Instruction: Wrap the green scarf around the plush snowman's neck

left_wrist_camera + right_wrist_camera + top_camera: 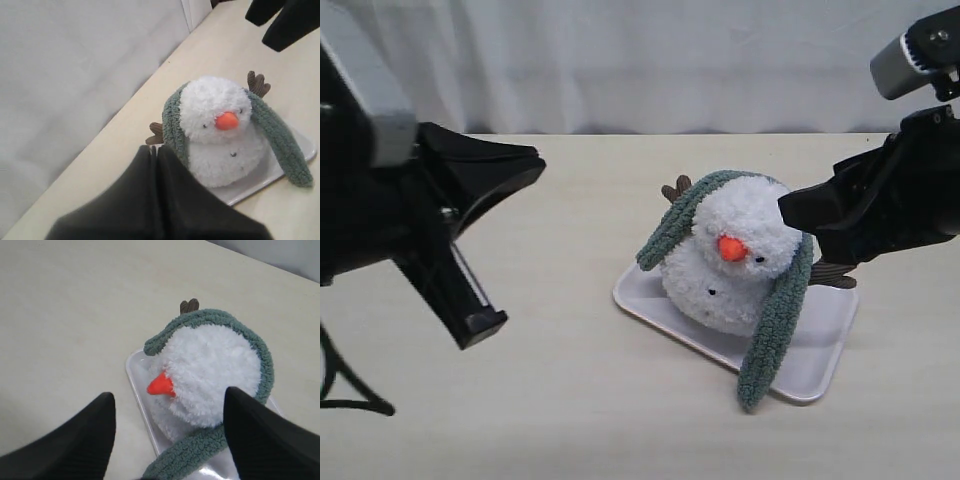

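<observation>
The plush snowman (745, 225) (215, 102) (215, 370) sits on a white tray (825, 340) (250, 186) (134, 371). The green scarf (775, 320) (280, 135) (220, 317) lies over the top and back of its head. One end hangs down each side, and the longer one reaches past the tray's front edge. The neck crease (705, 262) is bare in front. My right gripper (798, 212) (170, 394) hovers open just over the head, touching nothing. Far to the left my left gripper (535, 165) (156, 150) is shut with nothing in it.
Brown twig arms (676, 188) (832, 272) stick out behind the scarf on both sides. The tray rests on a pale wooden table (570, 400). A grey-white curtain (640, 60) backs the table's far edge.
</observation>
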